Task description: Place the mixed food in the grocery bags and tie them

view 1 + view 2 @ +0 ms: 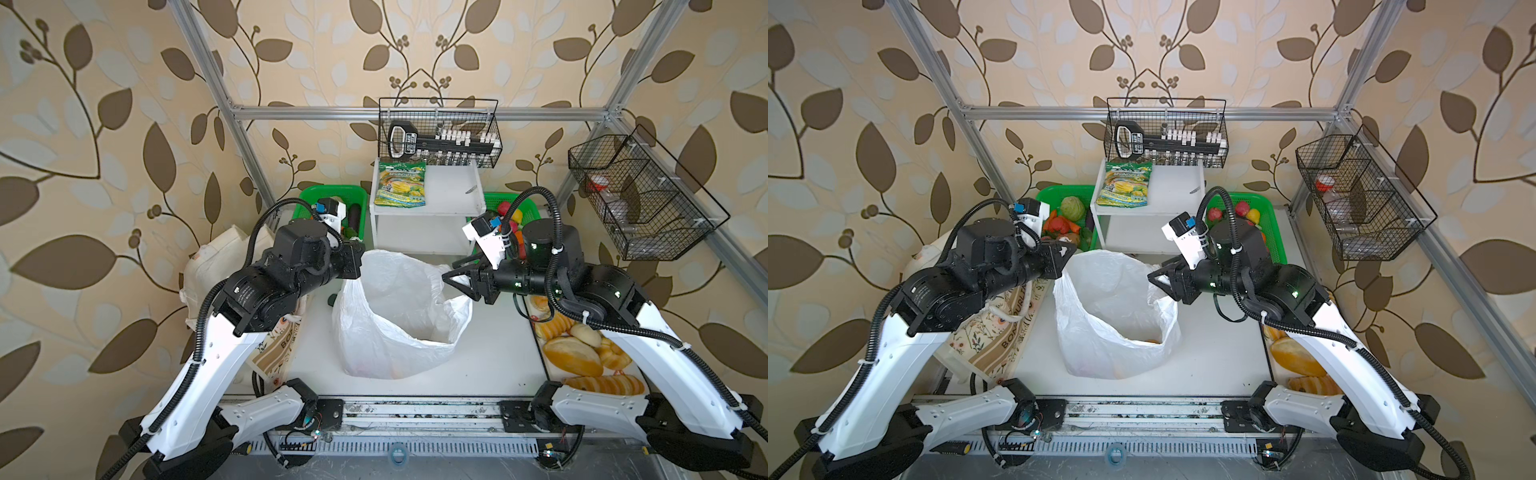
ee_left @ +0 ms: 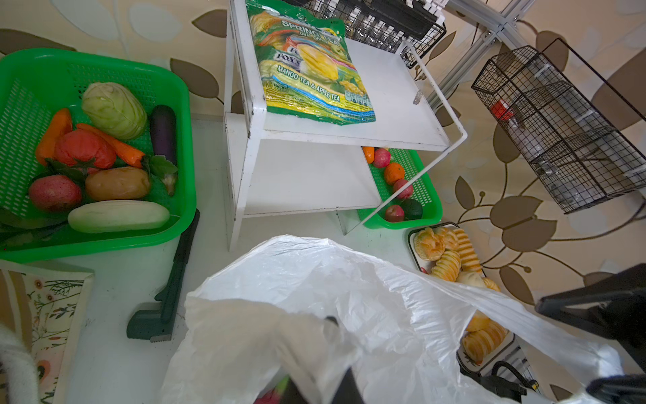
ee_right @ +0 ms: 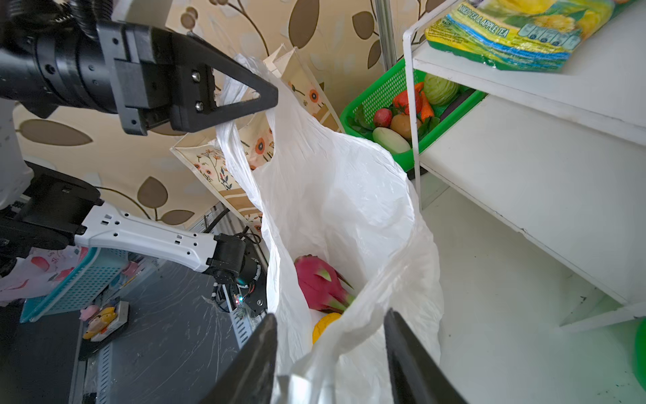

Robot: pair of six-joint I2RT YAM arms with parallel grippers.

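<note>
1 bag [image 3: 332,196] w/ 1 dragon fruit [image 3: 320,283]; L gripper [image 3: 272,100] clamps it, R gripper [image 3: 329,315] parted.

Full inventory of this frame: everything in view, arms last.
plastic bag: 1, white, table centre, mouth open
dragon fruit: 1, pink, inside the plastic bag
toy fruit: 1 visible, yellow, beside the dragon fruit
canvas tote: 1, cream, left of the bag
shelf: 1, white, back centre
snack packet: 1, green-yellow, on the shelf top
plastic baskets: 2, green, flanking the shelf
bread loaves: several, golden, right table edge
wire baskets: 2, black, hung at back and right
left gripper: black, shut on the bag's handle
right gripper: black, open, bag rim between jaws
</note>
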